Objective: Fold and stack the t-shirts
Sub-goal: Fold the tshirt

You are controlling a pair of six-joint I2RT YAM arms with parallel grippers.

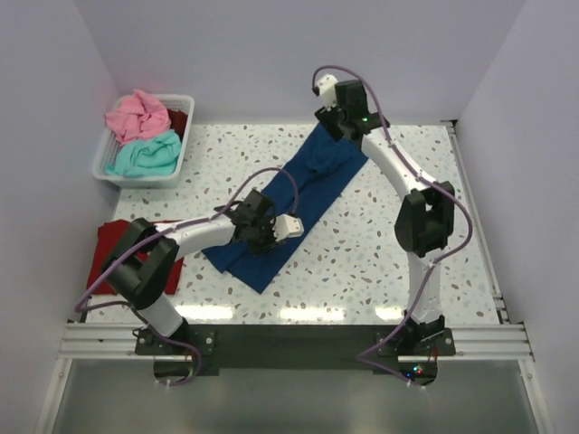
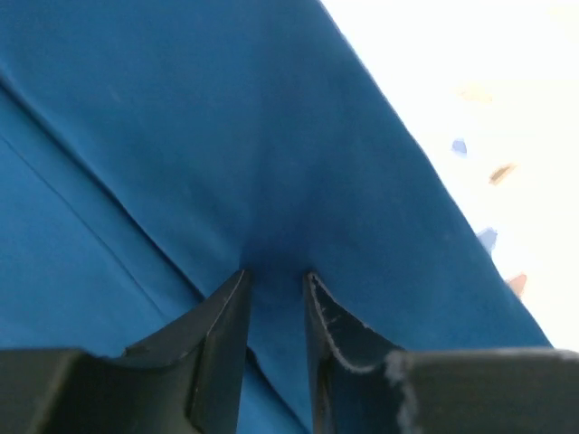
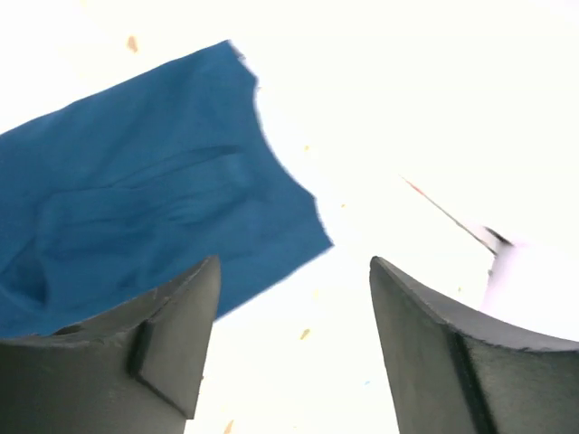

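Observation:
The navy blue t-shirt (image 1: 317,176) lies folded into a long strip running diagonally across the table. My left gripper (image 1: 271,231) is down on its near-left part. In the left wrist view its fingers (image 2: 276,273) stand narrow, with the blue cloth (image 2: 226,117) lying smooth beneath their parted tips. My right gripper (image 1: 336,127) hovers over the strip's far end. It is open (image 3: 294,262) with nothing between its fingers, and the shirt's corner (image 3: 154,181) lies off to its left. A dark red t-shirt (image 1: 109,249) lies at the table's left edge. The pink (image 1: 136,116) and teal (image 1: 145,155) t-shirts are piled in the basket.
The white plastic basket (image 1: 136,181) stands at the back left corner against the wall. White walls close in the table on the left, back and right. The speckled tabletop (image 1: 380,262) shows bare to the right of the strip.

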